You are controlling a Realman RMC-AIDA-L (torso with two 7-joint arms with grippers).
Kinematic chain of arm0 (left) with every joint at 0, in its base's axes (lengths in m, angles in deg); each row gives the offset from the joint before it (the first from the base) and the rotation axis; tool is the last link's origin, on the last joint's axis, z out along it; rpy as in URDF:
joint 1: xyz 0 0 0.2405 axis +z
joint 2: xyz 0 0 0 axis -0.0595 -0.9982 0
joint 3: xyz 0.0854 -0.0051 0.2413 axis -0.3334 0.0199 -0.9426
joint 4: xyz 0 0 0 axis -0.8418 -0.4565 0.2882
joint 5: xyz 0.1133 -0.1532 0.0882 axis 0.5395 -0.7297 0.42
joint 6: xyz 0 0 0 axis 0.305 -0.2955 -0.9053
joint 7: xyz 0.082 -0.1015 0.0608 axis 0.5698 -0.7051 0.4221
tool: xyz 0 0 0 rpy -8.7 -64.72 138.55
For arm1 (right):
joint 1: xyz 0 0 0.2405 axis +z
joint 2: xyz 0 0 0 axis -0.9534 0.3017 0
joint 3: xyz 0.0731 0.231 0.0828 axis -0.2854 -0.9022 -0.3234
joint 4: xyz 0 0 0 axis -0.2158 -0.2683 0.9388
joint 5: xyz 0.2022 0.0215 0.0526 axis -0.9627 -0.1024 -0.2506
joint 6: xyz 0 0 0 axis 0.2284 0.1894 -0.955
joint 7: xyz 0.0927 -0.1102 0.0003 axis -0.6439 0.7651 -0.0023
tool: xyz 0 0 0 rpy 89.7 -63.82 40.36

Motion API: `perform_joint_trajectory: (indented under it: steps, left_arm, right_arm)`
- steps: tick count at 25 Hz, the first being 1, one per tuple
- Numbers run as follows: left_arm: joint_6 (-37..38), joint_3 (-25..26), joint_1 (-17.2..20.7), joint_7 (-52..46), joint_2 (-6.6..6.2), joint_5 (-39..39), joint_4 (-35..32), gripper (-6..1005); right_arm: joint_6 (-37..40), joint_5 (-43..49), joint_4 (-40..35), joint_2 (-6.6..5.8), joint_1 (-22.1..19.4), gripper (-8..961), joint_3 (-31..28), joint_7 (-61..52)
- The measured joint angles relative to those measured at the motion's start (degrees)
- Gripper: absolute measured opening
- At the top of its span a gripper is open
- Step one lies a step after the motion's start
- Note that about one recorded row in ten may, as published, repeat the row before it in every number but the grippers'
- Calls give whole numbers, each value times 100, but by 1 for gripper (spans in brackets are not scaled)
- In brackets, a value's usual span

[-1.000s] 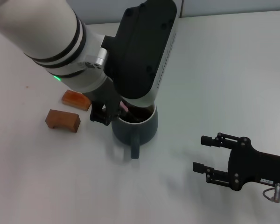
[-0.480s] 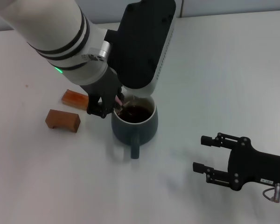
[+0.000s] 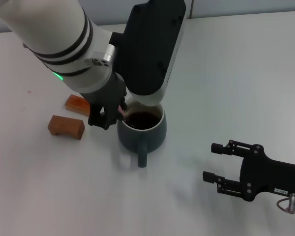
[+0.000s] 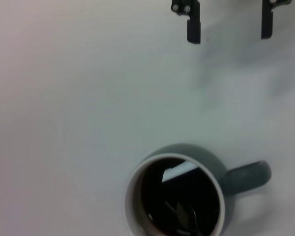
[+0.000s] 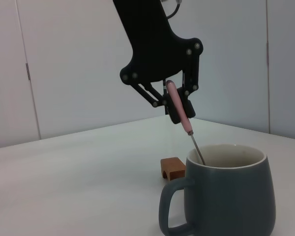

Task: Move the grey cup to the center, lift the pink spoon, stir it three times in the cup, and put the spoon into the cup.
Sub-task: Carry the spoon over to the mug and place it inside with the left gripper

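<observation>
Gripping pink spoon (image 5: 179, 107) | left claw (image 5: 174, 101) | tip in grey cup (image 3: 141, 131)

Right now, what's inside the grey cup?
Dark brown liquid fills the grey cup. The pink spoon, shut in the left gripper, slants in over the rim; its bowl is hidden below. The right gripper idles open.

The grey cup (image 3: 141, 129) stands upright, holding dark liquid; the pink spoon (image 5: 181, 109) leans tilted into it, bowl submerged.
</observation>
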Motion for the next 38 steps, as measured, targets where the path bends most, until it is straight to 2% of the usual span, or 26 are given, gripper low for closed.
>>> perform_joint_trajectory:
  steps: [7,16,22,31,38]
  left_arm:
    - [-207,-33,2,23,0,-245,25,135]
    - [-568,-93,16,33,0,-95,110,134]
    - [-409,-71,-24,-44,0,92,191,134]
    - [7,-31,-68,-147,0,-125,100,134]
    - [-205,-77,-49,-127,0,-326,87,134]
  right_arm:
    - [-5,0,0,0,-6,694,14,0]
    - [-6,0,0,0,-10,694,23,-5]
    - [0,0,0,0,-10,694,23,-7]
    - [2,0,1,0,-8,694,33,-11]
    - [17,2,1,0,-20,694,32,-13]
